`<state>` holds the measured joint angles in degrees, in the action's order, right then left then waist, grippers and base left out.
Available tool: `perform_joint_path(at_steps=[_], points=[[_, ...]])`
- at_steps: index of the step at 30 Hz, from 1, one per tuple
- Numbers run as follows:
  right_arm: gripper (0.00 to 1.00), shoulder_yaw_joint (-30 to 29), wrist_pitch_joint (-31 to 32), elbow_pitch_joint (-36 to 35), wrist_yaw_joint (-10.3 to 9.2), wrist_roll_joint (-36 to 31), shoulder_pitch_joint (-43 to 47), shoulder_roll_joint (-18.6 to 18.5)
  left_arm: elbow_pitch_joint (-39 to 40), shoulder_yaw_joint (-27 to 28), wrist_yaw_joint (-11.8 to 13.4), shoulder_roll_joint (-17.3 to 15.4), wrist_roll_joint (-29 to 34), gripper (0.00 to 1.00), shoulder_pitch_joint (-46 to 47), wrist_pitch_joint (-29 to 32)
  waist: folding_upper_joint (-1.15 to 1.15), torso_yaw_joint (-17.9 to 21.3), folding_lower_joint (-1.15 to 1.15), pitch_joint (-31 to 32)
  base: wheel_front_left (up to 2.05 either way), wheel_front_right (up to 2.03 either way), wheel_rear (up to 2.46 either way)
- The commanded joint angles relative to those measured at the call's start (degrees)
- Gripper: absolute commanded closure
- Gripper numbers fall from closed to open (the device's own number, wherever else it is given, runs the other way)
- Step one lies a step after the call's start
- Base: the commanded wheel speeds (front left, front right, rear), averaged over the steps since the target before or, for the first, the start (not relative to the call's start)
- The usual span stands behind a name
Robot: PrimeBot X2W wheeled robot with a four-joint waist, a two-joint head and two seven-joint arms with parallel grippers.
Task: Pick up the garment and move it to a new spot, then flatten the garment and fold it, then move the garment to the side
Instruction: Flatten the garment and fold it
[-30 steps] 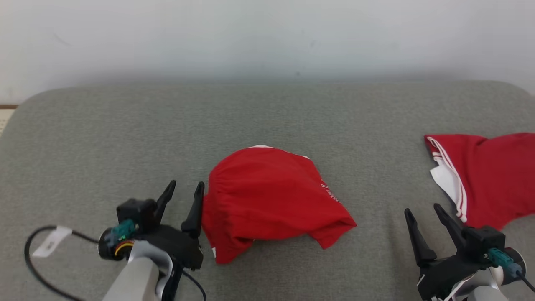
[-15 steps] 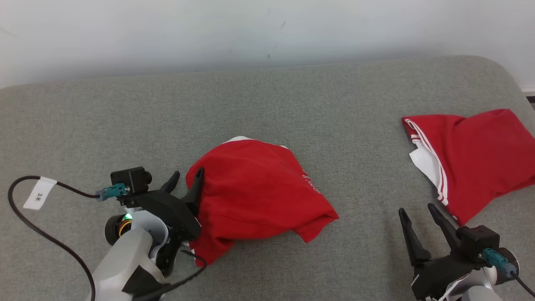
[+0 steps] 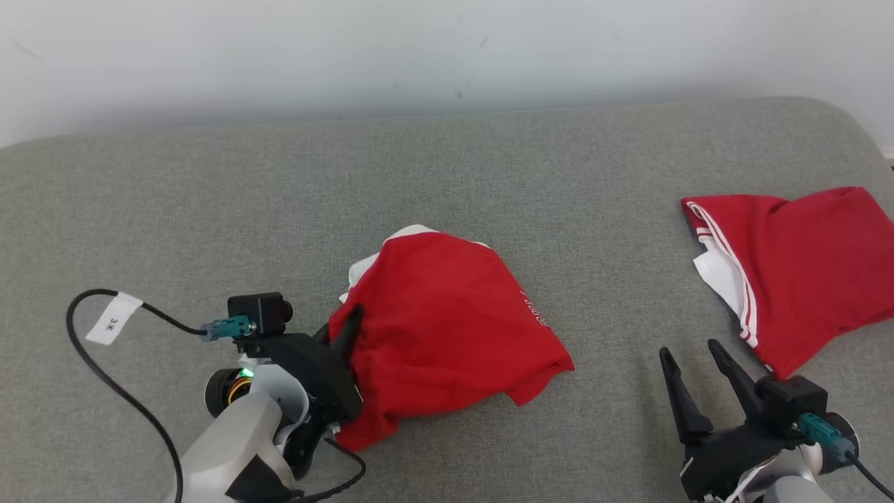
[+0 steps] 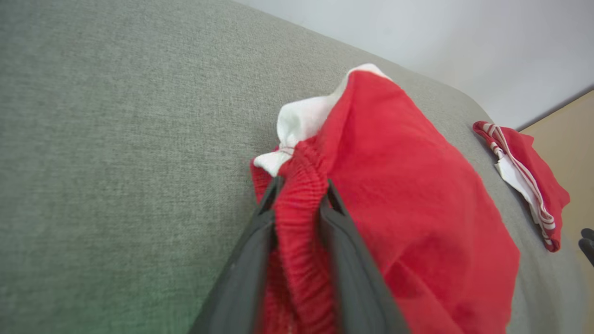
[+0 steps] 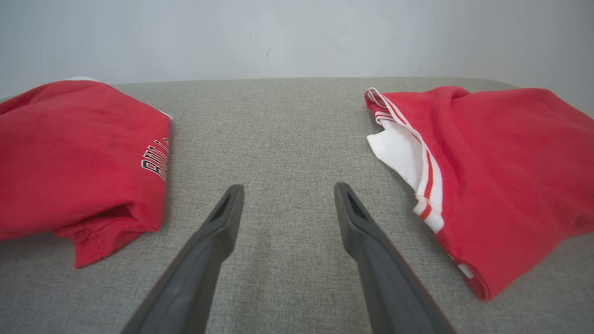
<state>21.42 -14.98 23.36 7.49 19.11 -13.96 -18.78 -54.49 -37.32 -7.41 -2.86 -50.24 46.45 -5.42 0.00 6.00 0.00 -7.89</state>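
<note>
— When you stopped here, which step were you on?
— Step two, the flattening. Your left gripper [image 4: 301, 185] was pinched on the garment [image 3: 454, 328], with a fold of its elastic waistband bunched between the fingers. The garment lay mid-cushion [image 3: 209, 209], not yet flat as far as I could tell.
— And your right gripper [image 3: 688, 348]?
— Spread wide, empty, held over the cushion between the garment and the other red piece [image 3: 803, 272], touching neither.
— Which way did the garment point?
— Waistband end toward your left, at the gripper; open hem toward your right. The long axis ran roughly left-right across the cushion, a bit tilted. It was bunched, so that was a rough call.
— Next move?
— My call: you needed to keep the pinch, pull the garment open, and spread it where it lay, well apart from the other piece.
</note>
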Motion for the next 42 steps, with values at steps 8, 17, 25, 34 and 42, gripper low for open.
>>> perform_joint_path(at_steps=[8,17,25,34,42], points=[[0.00,0.06,-0.22,-0.26,0.00,0.95,-1.68,0.83,1.83,-4.41,0.76,-2.54,12.06,1.00,10.94,-9.77,0.00,1.49,0.00,-1.56,0.00,0.00,0.00],[0.00,-0.24,-0.22,-0.12,0.00,1.13,-3.53,1.98,29.43,5.68,4.11,-4.20,33.85,1.00,16.94,-9.82,0.00,4.44,0.00,-3.43,0.00,0.00,0.00],[0.00,-1.30,-0.22,-0.11,0.00,1.01,-3.10,2.78,38.03,11.79,2.04,-2.82,39.78,1.00,5.09,-9.81,0.00,3.31,0.00,-3.76,0.00,0.00,0.00],[0.00,-1.33,-0.22,-0.02,0.00,0.95,-3.14,1.84,37.53,17.93,0.48,-2.69,41.69,1.00,-14.60,-9.81,0.00,0.26,0.00,-3.57,0.00,0.00,0.00],[0.00,-0.53,-0.22,0.62,0.00,1.74,-2.08,0.93,33.93,23.63,0.09,-1.59,42.03,0.00,-28.37,-9.82,0.00,-1.74,0.00,-1.01,0.00,0.00,0.00]])
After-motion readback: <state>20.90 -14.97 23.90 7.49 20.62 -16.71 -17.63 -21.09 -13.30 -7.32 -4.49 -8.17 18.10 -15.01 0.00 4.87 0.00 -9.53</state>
